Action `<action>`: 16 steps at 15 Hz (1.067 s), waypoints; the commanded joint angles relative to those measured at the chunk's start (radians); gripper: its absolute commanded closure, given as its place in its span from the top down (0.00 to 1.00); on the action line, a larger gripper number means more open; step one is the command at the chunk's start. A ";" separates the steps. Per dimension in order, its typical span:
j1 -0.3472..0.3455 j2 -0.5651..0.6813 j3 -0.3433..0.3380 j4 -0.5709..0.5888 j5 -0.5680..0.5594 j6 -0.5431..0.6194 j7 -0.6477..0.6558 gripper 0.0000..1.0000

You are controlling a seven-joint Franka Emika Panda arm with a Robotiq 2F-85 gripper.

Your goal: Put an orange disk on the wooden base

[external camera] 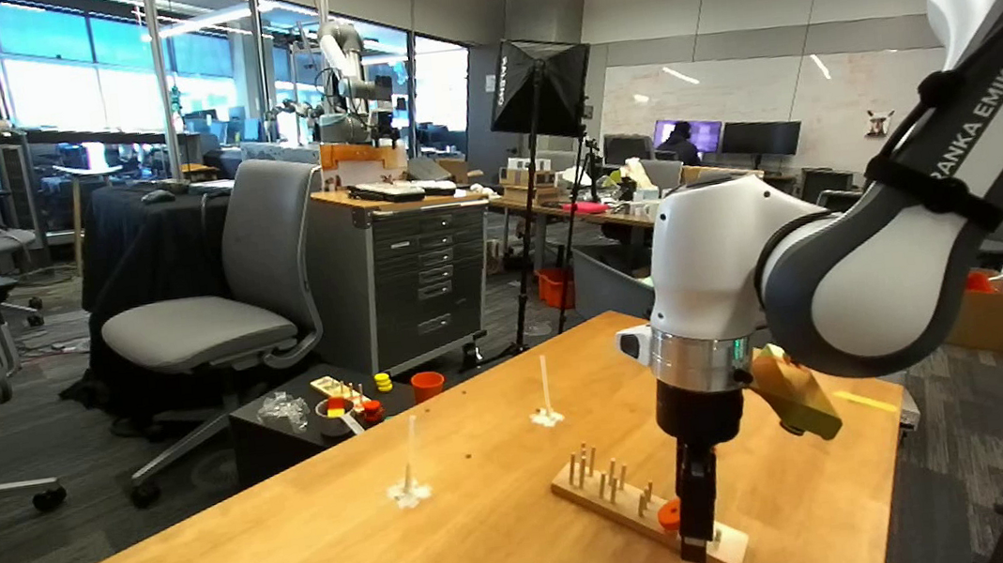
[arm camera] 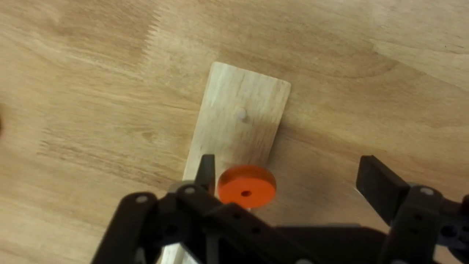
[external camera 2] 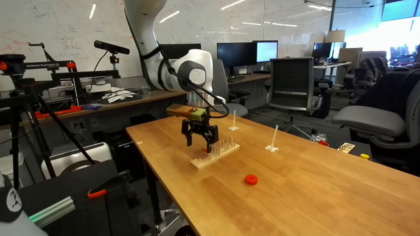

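Note:
The wooden base (external camera: 730, 548) is a long pale block with several short pegs on the table; it shows in an exterior view (external camera 2: 199, 164) and the wrist view (arm camera: 234, 88). One orange disk (arm camera: 253, 192) sits tilted over the base, near the pegs; an exterior view (external camera: 669, 515) shows it partly behind a finger. How it is supported is unclear. My gripper (arm camera: 287, 176) is open and straddles this disk, close to the left finger with a wide gap to the right one. Both fingers also show in an exterior view (external camera 2: 199, 144). Another orange-red disk (external camera 2: 251, 179) lies flat on the table.
Two thin upright sticks, one nearer (external camera: 411, 452) and one farther (external camera: 545, 385), stand on the table in white lumps. A low black stand beside the table holds an orange cup (external camera: 428, 384), yellow rings (external camera: 384, 383) and a small pegged board. A yellow-orange block (external camera 2: 187, 112) is fixed at my wrist.

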 commanded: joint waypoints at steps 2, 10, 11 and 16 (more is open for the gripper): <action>0.005 -0.059 0.000 -0.060 -0.021 0.052 0.007 1.00; 0.058 -0.069 -0.007 -0.077 -0.072 0.079 0.048 1.00; 0.063 -0.070 -0.006 -0.076 -0.074 0.078 0.052 1.00; 0.082 -0.070 -0.002 -0.058 -0.071 0.060 0.062 1.00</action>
